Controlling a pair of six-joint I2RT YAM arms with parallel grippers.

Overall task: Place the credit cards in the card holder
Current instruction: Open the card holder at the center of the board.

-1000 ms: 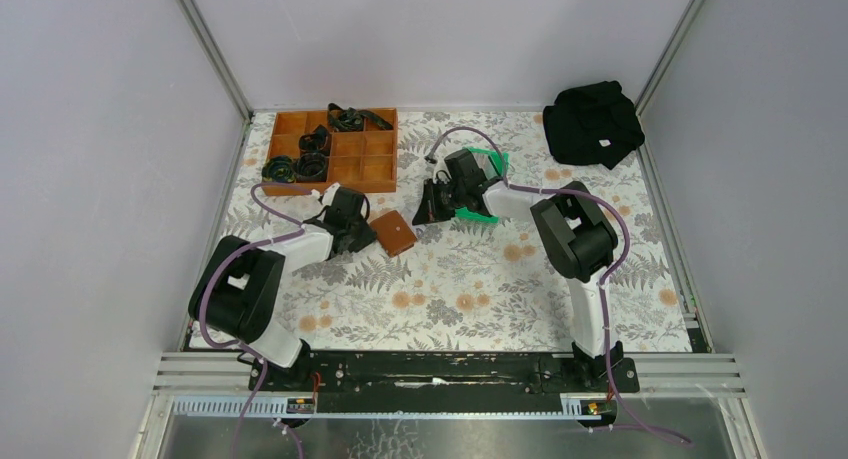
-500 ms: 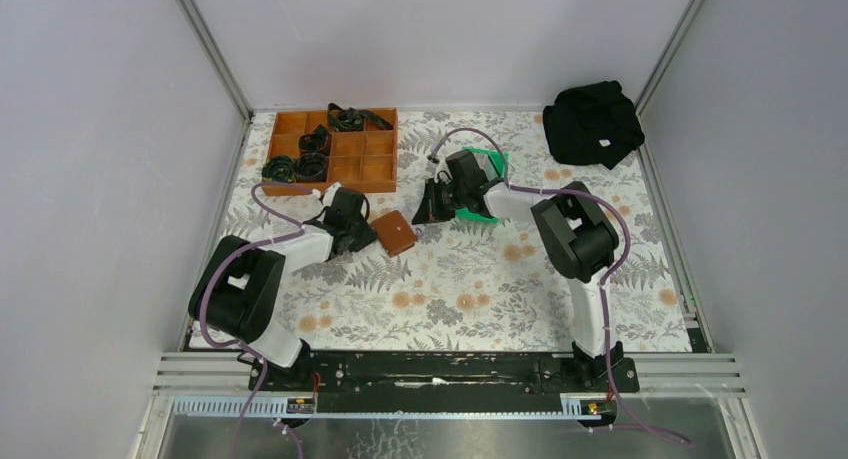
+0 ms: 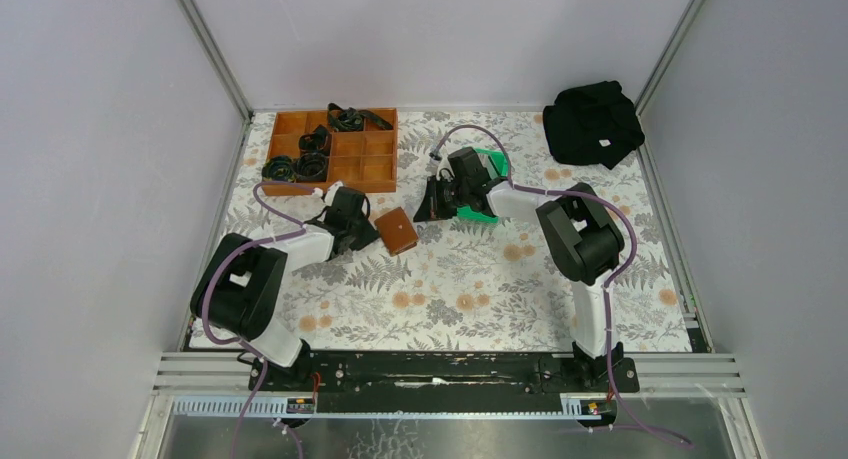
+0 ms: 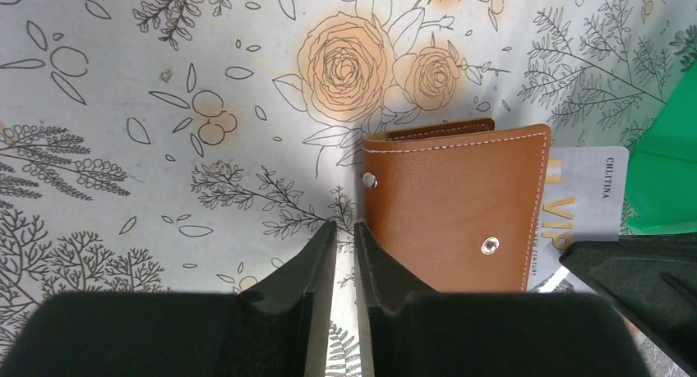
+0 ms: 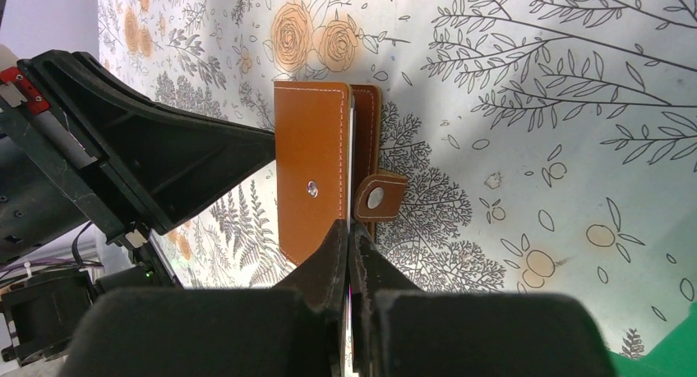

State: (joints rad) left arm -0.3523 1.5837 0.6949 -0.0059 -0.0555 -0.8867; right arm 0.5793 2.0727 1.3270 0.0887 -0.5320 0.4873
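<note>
My right tool [image 5: 349, 233] is clenched on a credit card [image 4: 587, 190] that sits partly inside the card holder [image 4: 452, 204] on the table [image 4: 164, 131]. My left tool [image 4: 345, 231] is slightly parted and empty, just beside the holder.

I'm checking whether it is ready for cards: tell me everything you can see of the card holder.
The card holder is a small tan leather-look wallet with pale stitching, metal snaps and a loose snap tab. It lies unsnapped on the floral tablecloth. A grey VIP card pokes from one edge, pinched by the right gripper; the left gripper sits at the opposite edge.
</note>
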